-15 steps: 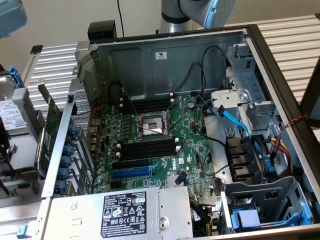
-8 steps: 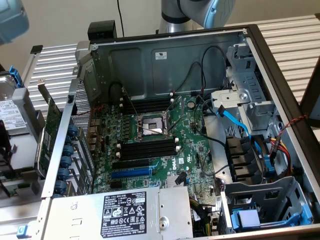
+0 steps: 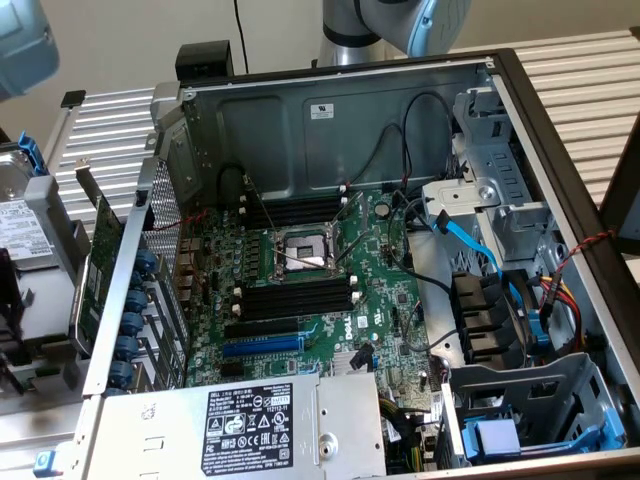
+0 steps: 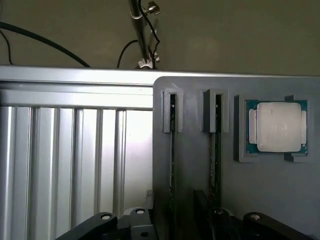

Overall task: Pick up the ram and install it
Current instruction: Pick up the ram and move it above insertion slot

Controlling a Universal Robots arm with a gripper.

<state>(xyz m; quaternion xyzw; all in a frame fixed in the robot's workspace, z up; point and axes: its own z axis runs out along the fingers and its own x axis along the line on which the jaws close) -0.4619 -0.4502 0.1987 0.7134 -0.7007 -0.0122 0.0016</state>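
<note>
While the gripper (image 4: 215, 221) hangs low over a grey holder tray (image 4: 280, 200) on the slatted metal surface (image 4: 75, 150), I cannot tell whether it stands wide or narrow. The ram (image 4: 215, 145) stands on edge in a tray slot, right by the gripper. Another ram stick (image 4: 172, 145) fills the neighbouring slot, and a processor (image 4: 276, 126) lies in a recess beside them. In the exterior view, the open computer case (image 3: 330, 120) shows black memory slots (image 3: 295, 297) at six and twelve o'clock of the CPU socket (image 3: 305, 252).
</note>
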